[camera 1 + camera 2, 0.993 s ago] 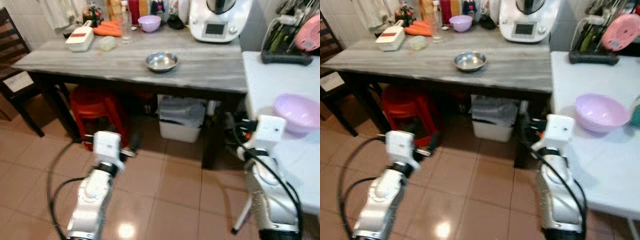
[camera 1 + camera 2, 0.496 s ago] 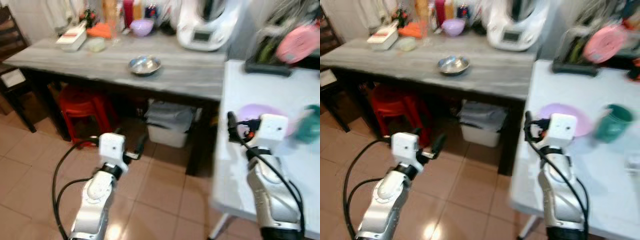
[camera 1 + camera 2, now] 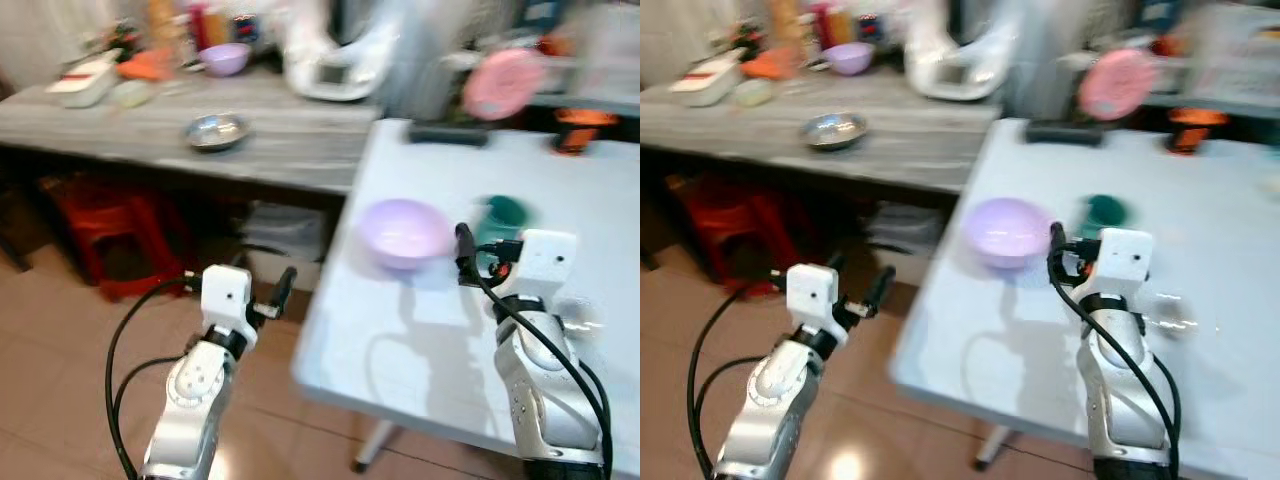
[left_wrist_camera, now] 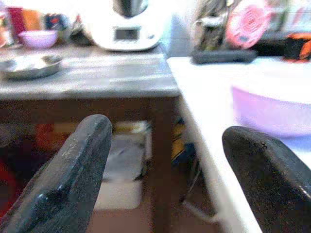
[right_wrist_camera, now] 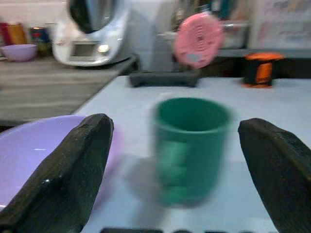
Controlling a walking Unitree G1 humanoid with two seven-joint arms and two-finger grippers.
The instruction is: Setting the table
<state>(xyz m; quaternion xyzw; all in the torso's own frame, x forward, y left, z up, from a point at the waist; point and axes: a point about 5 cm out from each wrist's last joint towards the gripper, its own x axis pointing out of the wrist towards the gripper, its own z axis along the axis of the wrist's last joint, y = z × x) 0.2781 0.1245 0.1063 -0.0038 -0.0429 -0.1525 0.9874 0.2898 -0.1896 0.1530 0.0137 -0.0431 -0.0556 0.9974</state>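
The green cup [image 5: 192, 148] stands upright on the white desk [image 3: 420, 340], just beside the lilac bowl [image 3: 404, 232], on the side of the bowl away from the grey desk [image 3: 280, 150]. My right claw [image 5: 175, 170] is released, its two fingers spread wide, and the cup sits straight ahead between them, not yet touched. So I judge the right arm is the nearer one for it. My left claw [image 4: 167, 179] is also released and hangs higher than the white desk's edge, with the bowl beyond it. The cup has no long axis to mind; I should only go forward.
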